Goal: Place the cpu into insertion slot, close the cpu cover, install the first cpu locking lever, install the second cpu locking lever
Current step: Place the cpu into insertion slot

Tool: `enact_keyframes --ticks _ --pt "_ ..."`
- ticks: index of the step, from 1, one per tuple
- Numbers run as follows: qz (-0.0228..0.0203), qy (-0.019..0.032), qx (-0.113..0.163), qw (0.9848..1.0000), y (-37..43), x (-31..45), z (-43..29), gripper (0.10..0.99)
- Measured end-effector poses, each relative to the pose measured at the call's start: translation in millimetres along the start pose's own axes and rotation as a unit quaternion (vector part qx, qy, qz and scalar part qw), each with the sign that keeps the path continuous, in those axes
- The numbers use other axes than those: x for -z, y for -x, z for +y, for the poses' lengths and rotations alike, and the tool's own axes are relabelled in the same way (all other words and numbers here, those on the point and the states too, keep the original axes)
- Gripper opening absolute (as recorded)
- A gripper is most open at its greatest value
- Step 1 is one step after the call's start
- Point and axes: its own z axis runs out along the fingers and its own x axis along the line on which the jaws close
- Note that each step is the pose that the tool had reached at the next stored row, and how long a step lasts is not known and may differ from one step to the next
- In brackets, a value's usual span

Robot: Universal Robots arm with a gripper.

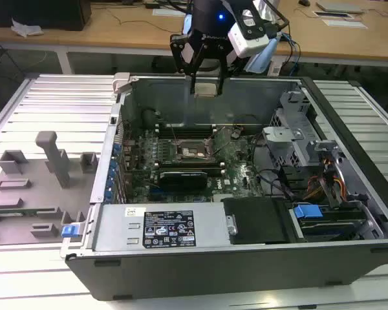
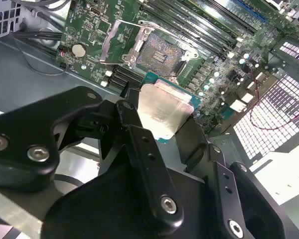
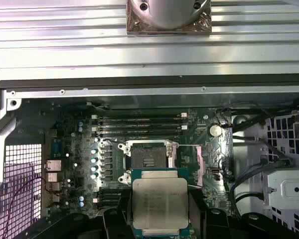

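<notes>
One cpu (image 3: 159,204) is pinched by the fingers (image 2: 134,124) of the gripper (image 1: 205,87) and held well above the open insertion slot (image 3: 148,155).

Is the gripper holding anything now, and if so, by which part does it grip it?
Yes: the gripper holds the cpu by two opposite side edges, above the motherboard.

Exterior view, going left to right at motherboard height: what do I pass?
Grey upright post → case wall with blue tabs → insertion slot → silver drive cage → orange and yellow cables. The gripper holding the cpu hangs above the slot, so it is left unranked.
</notes>
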Motion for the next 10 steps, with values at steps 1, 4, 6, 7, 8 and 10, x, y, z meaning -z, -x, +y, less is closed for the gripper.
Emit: enact_keyframes --ticks 1,4,6,7,8,10 --pt "0.0 0.0 0.0 1.0 0.0 0.0 0.0 0.541" --pt "0.0 0.0 0.0 1.0 0.0 0.0 0.0 0.541" --pt "0.0 0.0001 0.0 1.0 0.0 -0.4 0.0 0.541" --pt "0.0 0.0001 0.0 1.0 0.0 -1.1 0.0 0.541" --pt "0.0 0.0 0.0 1.0 -0.1 -2.2 -0.2 0.541" --pt "0.0 0.0 0.0 1.0 -1.2 -8.4 -0.8 0.541"
